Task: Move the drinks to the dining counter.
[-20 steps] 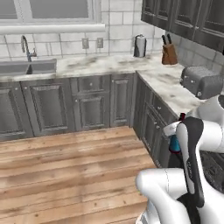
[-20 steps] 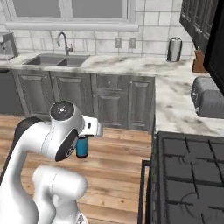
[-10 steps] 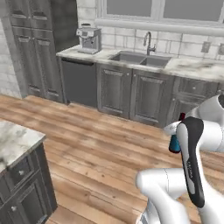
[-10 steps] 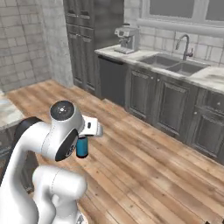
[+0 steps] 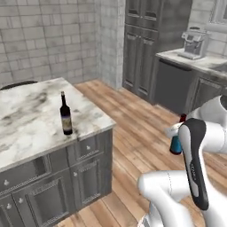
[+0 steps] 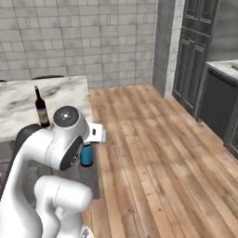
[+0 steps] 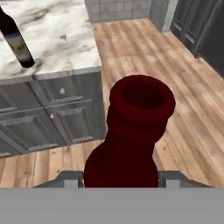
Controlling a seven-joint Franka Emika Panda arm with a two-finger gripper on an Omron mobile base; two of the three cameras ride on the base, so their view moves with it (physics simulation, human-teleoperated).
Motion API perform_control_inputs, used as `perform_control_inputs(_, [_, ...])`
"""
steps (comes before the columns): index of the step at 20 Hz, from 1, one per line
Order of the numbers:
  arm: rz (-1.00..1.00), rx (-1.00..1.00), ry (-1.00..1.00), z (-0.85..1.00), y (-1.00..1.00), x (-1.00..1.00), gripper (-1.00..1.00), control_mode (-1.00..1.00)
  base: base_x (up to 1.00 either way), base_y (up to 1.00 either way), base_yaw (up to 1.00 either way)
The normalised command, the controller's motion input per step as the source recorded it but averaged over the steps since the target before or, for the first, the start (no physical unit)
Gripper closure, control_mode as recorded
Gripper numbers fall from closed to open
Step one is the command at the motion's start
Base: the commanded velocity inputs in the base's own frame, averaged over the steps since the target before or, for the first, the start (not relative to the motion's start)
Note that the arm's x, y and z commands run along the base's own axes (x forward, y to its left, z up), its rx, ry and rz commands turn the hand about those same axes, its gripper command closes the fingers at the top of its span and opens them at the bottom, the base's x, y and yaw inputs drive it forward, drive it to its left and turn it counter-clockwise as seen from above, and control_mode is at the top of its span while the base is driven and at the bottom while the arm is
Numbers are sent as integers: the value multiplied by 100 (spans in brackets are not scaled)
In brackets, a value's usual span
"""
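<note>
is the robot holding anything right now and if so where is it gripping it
Yes. The tool holds the small brown-red bottle with a blue label, gripped on its body below the neck, one finger on each side.

I can read no words or numbers; the wine bottle [image 5: 66, 115] on the bench [image 5: 26, 119] has a blurred, unreadable label.

A wine bottle [image 5: 65, 115] stands upright on the counter [image 5: 31, 115], near its front edge above the drawers [image 5: 88, 145]. A small bottle [image 7: 129, 135] sits between the tool's [image 7: 120, 178] fingertips, over the wooden floor [image 6: 153, 139] beside the counter.
</note>
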Motion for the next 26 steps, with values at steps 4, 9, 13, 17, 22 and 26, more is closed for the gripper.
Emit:
perform_control_inputs(4, [0,0,0,0,0,0,100,100,100,-5,54])
perform_control_inputs(9, [0,0,0,0,0,0,100,100,60,-52,61])
perform_control_inputs(13, [0,0,0,0,0,0,100,100,23,-91,63])
perform_control_inputs(17, [0,0,0,0,0,0,100,100,-2,-96,63])
perform_control_inputs(22, [0,0,0,0,0,0,100,100,23,-87,69])
perform_control_inputs(26, [0,0,0,0,0,0,100,100,44,-76,77])
